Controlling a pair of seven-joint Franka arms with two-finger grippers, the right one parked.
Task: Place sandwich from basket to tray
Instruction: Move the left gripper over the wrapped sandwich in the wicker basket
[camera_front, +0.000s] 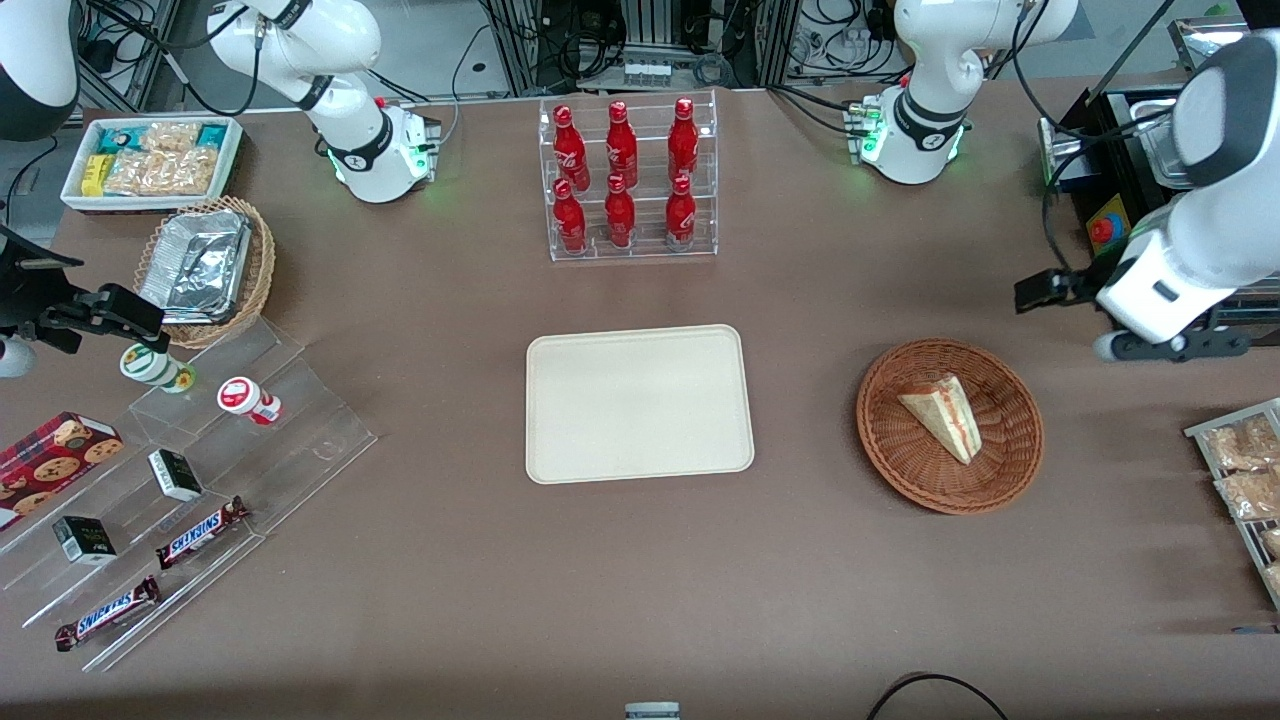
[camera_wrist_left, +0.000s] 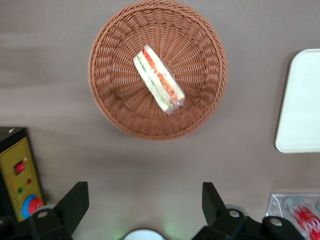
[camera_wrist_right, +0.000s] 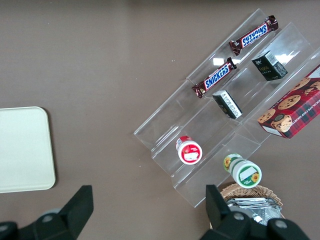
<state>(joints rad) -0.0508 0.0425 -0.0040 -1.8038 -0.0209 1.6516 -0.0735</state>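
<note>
The sandwich (camera_front: 945, 415) (camera_wrist_left: 159, 80), a pale wedge with red and green filling at its cut edge, lies on its side in the round reddish-brown basket (camera_front: 900, 465) (camera_wrist_left: 115, 95). The cream tray (camera_front: 640, 405) (camera_wrist_left: 302, 100) lies flat and bare at the table's middle, beside the basket toward the parked arm's end. My gripper (camera_front: 1042, 292) (camera_wrist_left: 144, 200) hangs open above the table. It is a little farther from the front camera than the basket and toward the working arm's end. Nothing is between its fingers, and it is apart from the basket.
A clear rack of red bottles (camera_front: 628, 180) stands farther from the front camera than the tray. A control box with a red button (camera_front: 1105, 230) (camera_wrist_left: 22, 185) sits near my gripper. Snack packets (camera_front: 1245, 470) lie at the working arm's end. Acrylic steps with snacks (camera_front: 190, 480) stand at the parked arm's end.
</note>
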